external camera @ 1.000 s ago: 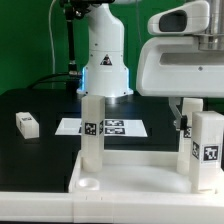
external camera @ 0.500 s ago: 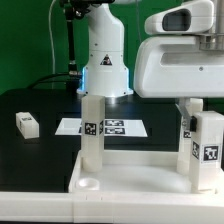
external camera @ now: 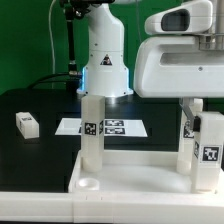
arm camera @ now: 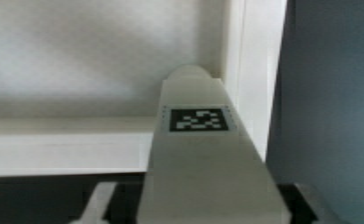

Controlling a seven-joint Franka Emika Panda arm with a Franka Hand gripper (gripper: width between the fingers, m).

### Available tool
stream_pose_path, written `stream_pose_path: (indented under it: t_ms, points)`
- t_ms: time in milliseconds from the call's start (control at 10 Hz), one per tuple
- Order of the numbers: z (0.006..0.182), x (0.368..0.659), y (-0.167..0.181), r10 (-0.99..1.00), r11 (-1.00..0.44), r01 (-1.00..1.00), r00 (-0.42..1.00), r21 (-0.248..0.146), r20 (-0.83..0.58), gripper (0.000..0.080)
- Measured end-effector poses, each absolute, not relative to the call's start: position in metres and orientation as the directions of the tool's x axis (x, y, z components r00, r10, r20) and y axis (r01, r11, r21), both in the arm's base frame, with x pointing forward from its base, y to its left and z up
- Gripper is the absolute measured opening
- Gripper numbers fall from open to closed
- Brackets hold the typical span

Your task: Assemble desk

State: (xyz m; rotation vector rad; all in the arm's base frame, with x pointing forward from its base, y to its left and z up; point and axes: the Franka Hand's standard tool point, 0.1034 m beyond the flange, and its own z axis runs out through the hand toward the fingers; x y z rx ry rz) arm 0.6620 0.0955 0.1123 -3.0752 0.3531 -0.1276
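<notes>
The white rimmed tabletop (external camera: 130, 178) is being carried by the black table (external camera: 40, 105), and three white legs are being held upright on it. The left leg (external camera: 92, 130) is being supported at the tabletop's corner toward the exterior view's left, just behind a round socket (external camera: 88, 184). The right leg (external camera: 211, 150) is being supported at the tabletop's side toward the exterior view's right, and the rear leg (external camera: 187, 135) is being shown just behind it; black-and-white tags are being displayed on both. The loose leg (external camera: 27, 124) is being left lying flat on the table, well apart from the tabletop, beyond its left corner. The marker board (external camera: 110, 127) is being kept flat behind the tabletop, between it and the robot's base (external camera: 105, 60). The tool (arm camera: 205, 205) is being held over the tabletop's right side. In the wrist view a tagged leg (arm camera: 200, 150) is being framed between its jaws, with the tabletop's rim behind it. The jaws are being shown clamped on that leg's faces, but it cannot be told which of the two right-hand legs it is.
</notes>
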Motion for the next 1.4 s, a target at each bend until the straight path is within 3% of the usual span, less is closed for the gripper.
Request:
stream_pose_path:
  t_ms: [500,1000,1300,1400]
  points:
    - [0.1113,0.663,0.0935,-0.756,-0.653,-0.752,0.653,-0.087,0.026,0.029]
    - [0.1109,0.6626,0.091,-0.962,-0.269,-0.959,0.272,-0.088,-0.024,0.029]
    - [0.111,0.662,0.0917,-0.948,-0.315,-0.945,0.318,-0.087,-0.02,0.0291]
    - [0.1116,0.6606,0.0927,-0.935,-0.35,-0.933,0.353,-0.082,-0.02,0.052]
